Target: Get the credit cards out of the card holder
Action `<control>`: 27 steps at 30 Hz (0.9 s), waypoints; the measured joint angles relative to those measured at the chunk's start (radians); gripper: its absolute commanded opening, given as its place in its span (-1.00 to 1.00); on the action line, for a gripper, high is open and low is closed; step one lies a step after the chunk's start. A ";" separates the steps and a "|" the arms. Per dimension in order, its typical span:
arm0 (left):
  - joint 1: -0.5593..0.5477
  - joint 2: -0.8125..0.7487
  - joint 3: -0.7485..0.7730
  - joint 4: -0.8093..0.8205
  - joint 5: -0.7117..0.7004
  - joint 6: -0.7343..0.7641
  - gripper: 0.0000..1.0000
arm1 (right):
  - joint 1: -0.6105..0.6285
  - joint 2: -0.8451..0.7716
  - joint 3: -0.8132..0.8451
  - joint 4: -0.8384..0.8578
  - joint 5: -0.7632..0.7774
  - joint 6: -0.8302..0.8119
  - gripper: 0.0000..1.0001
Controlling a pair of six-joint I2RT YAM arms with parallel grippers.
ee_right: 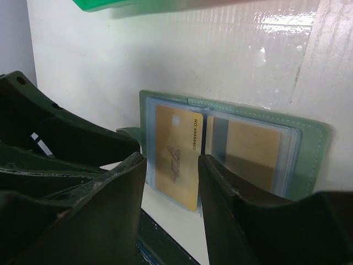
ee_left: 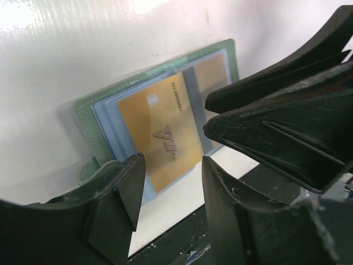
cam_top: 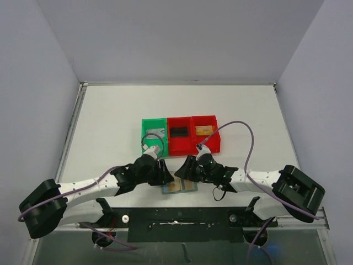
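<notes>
Green card holder (ee_right: 259,152) just beyond right tool (ee_right: 171,165)

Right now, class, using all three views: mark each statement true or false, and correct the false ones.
1. The card holder lies open on the table. True.
2. All three bins are red. False: the leftmost bin is green.
3. A gold card shows inside the holder. True.
4. The left fingers clamp a card. False: they stand apart with nothing between them.
5. The middle bin holds a black card. True.
</notes>
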 measured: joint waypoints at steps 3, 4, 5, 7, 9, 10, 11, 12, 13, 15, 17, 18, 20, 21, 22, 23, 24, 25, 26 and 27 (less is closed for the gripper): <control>0.000 0.041 0.000 -0.001 0.000 0.000 -0.20 | 0.000 0.031 0.000 0.020 -0.015 0.011 -0.16; 0.000 0.052 0.000 -0.002 0.000 0.000 -0.22 | 0.000 0.036 0.000 0.024 -0.018 0.014 -0.16; 0.000 0.059 0.000 -0.005 -0.003 0.000 -0.25 | 0.000 0.041 0.000 0.024 -0.018 0.018 -0.17; 0.000 0.068 0.000 -0.007 -0.007 0.000 -0.32 | 0.000 0.050 0.000 0.024 -0.019 0.025 -0.18; 0.000 0.075 -0.001 -0.006 -0.009 0.000 -0.39 | 0.000 0.057 0.000 0.024 -0.019 0.030 -0.19; 0.000 0.080 -0.002 -0.006 -0.010 0.001 -0.42 | 0.000 0.061 0.000 0.024 -0.019 0.032 -0.20; 0.000 0.085 -0.003 -0.006 -0.011 0.001 -0.45 | 0.000 0.065 0.000 0.024 -0.019 0.034 -0.20; 0.000 0.092 -0.004 -0.006 -0.012 0.002 -0.48 | 0.000 0.067 0.000 0.024 -0.020 0.036 -0.21; -0.001 0.100 -0.005 -0.006 -0.013 0.002 -0.50 | 0.000 0.069 -0.001 0.024 -0.021 0.036 -0.25; -0.002 0.110 -0.005 0.000 -0.014 0.002 -0.56 | 0.000 0.080 -0.001 0.031 -0.026 0.037 -0.32; -0.002 0.116 -0.005 0.004 -0.015 0.003 -0.59 | 0.000 0.100 -0.001 0.046 -0.036 0.038 -0.36; -0.002 0.118 -0.005 0.006 -0.016 0.003 -0.60 | 0.000 0.109 -0.001 0.054 -0.042 0.040 -0.40; -0.002 0.120 -0.005 0.007 -0.018 0.004 -0.61 | 0.000 0.124 -0.001 0.068 -0.050 0.042 -0.48; -0.003 0.120 -0.005 0.007 -0.020 0.005 -0.61 | 0.000 0.127 -0.001 0.073 -0.051 0.043 -0.53; -0.004 0.120 -0.005 0.007 -0.023 0.005 -0.61 | 0.000 0.129 -0.003 0.079 -0.052 0.046 -0.59; -0.006 0.120 -0.005 0.007 -0.026 0.005 -0.61 | 0.000 0.129 -0.006 0.084 -0.051 0.049 -0.65; -0.006 0.120 -0.005 0.006 -0.027 0.005 -0.61 | 0.000 0.129 -0.011 0.090 -0.051 0.054 -0.70; -0.006 0.120 -0.005 0.006 -0.029 0.005 -0.61 | 0.000 0.128 -0.017 0.095 -0.051 0.057 -0.73; -0.007 0.120 -0.005 0.006 -0.030 0.005 -0.61 | 0.000 0.126 -0.023 0.098 -0.051 0.059 -0.76; -0.007 0.120 -0.005 0.006 -0.031 0.005 -0.61 | 0.000 0.124 -0.029 0.100 -0.050 0.060 -0.81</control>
